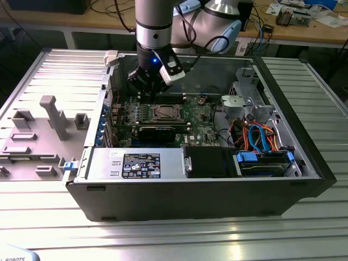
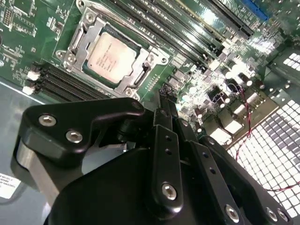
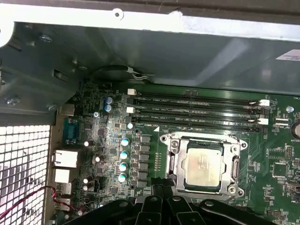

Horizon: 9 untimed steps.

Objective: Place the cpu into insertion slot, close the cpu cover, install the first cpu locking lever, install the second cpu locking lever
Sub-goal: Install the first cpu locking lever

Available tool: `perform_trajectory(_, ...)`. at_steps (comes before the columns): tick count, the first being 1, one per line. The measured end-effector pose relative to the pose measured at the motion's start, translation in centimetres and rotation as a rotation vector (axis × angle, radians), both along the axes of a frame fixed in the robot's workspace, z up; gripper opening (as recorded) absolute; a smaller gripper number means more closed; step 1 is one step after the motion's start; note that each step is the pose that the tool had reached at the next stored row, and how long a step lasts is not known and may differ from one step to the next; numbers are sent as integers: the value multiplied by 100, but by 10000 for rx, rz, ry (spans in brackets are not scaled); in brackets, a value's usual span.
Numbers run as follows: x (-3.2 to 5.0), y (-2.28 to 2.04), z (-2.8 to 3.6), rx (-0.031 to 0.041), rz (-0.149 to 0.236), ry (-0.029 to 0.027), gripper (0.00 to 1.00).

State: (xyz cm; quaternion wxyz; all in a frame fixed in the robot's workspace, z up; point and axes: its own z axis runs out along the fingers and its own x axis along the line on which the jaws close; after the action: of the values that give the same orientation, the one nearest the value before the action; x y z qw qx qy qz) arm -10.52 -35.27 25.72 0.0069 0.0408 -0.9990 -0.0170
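The cpu (image 2: 111,58) lies flat in the insertion slot (image 1: 155,113) on the green board, silver-grey top up; it is also in the first wrist view (image 3: 202,165). The cpu cover (image 3: 175,158), a thin silver frame, lies down around it, the chip showing through its window. Thin metal levers run along two sides of the socket; whether they are latched I cannot tell. My gripper (image 2: 166,107) hangs above the board beside the socket, toward the case's rear wall, fingers together and holding nothing. It appears in the exterior view (image 1: 148,89) and the first wrist view (image 3: 164,188).
Black memory slots (image 3: 197,110) run beside the socket. A long black card (image 1: 157,130) lies in front of it, then a silver power supply (image 1: 136,163). Drive bays with blue and orange cables (image 1: 261,136) fill the exterior view's right. A grey fixture plate (image 1: 43,130) sits outside at its left.
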Motion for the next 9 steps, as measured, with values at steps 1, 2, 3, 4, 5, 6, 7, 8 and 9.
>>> perform_trajectory(1,-5,0,58,0,-1,-6,11)
perform_trajectory(2,-5,0,58,1,-1,-11,11)
perform_trajectory(3,-5,0,58,-1,-2,-11,11)
perform_trajectory(4,-5,0,58,0,-2,-12,11)
perform_trajectory(5,-5,0,58,-1,-2,-11,11)
perform_trajectory(6,-5,0,58,0,-2,-12,11)
perform_trajectory(7,-5,0,58,0,-1,-13,11)
perform_trajectory(8,-7,0,58,0,-3,-13,11)
perform_trajectory(9,-12,0,58,-1,-16,-12,11)
